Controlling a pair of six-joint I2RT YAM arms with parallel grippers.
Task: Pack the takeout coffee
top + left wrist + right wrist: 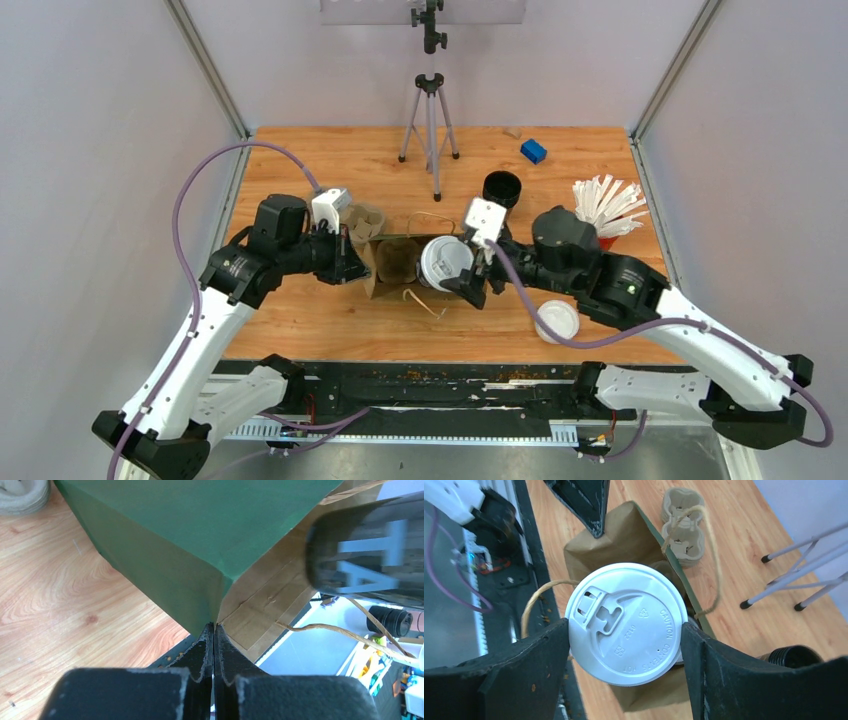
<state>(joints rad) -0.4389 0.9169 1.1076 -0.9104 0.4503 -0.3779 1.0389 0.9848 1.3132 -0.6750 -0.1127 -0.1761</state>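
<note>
A brown paper bag (395,262), green on the outside, stands open at mid-table. My left gripper (352,262) is shut on the bag's left rim; in the left wrist view its tips (214,627) pinch the corner of the green wall (200,525). My right gripper (624,645) is shut on a takeout coffee, its fingers against both sides of the white lid (626,622). The cup (446,262) hangs tilted over the bag's right edge. Its dark body (370,550) shows blurred in the left wrist view.
Pulp cup carriers (365,222) lie just behind the bag. A loose white lid (557,321) lies at the front right, and a black cup stack (502,188) stands behind the right gripper. White stirrers (608,205), a blue block (533,151) and a tripod (430,120) sit farther back.
</note>
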